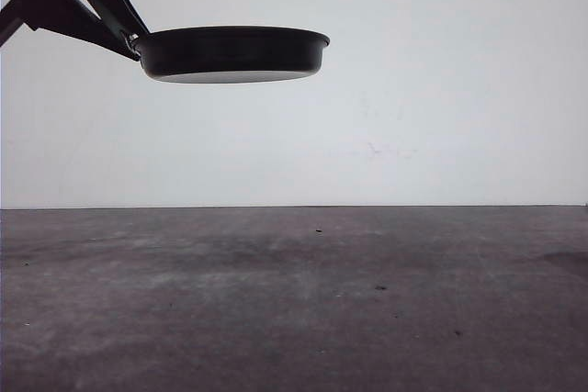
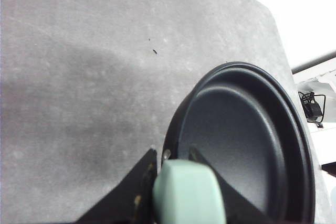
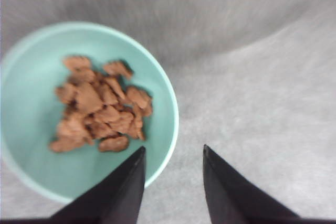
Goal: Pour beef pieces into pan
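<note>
The black pan [image 1: 234, 50] hangs level, high above the table at the upper left of the front view. My left gripper [image 2: 173, 153] is shut on its pale mint-green handle [image 2: 189, 192]; the pan's inside [image 2: 247, 140] holds nothing. In the right wrist view the orange-brown beef pieces [image 3: 100, 106] lie heaped in a teal-green bowl [image 3: 31, 87] on the grey table. My right gripper [image 3: 173, 149] is open above the bowl's rim, one finger over the bowl's inside and the other over the table beside it, holding nothing.
The grey table [image 1: 294, 300] stretches across the front view with a white wall behind it. Past the table's far edge in the left wrist view sit white equipment and a black cable [image 2: 314, 106].
</note>
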{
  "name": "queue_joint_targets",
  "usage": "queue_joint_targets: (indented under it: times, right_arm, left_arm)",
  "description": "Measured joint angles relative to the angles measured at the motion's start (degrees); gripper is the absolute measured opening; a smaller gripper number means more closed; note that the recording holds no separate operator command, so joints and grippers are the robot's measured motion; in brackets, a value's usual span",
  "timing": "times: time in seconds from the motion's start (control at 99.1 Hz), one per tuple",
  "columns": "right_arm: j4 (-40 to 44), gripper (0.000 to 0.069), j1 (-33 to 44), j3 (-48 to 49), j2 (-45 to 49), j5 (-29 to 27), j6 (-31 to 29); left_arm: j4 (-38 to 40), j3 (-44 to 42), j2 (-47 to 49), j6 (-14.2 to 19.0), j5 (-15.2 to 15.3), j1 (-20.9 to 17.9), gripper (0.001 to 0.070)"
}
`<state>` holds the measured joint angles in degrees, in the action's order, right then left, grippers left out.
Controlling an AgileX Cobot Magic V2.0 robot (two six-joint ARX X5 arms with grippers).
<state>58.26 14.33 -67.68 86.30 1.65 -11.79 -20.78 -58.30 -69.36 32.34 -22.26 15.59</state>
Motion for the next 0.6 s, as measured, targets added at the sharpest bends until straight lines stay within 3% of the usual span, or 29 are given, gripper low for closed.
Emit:
queue_joint_targets:
  times: [0.595]
  right_arm:
    - [-5.68,0.0203,-0.02,0.02,13.0,1.03,0.44]
  left_arm:
    - [-0.02,0.0,0.0,-1.27,0.37,0.39,0.006]
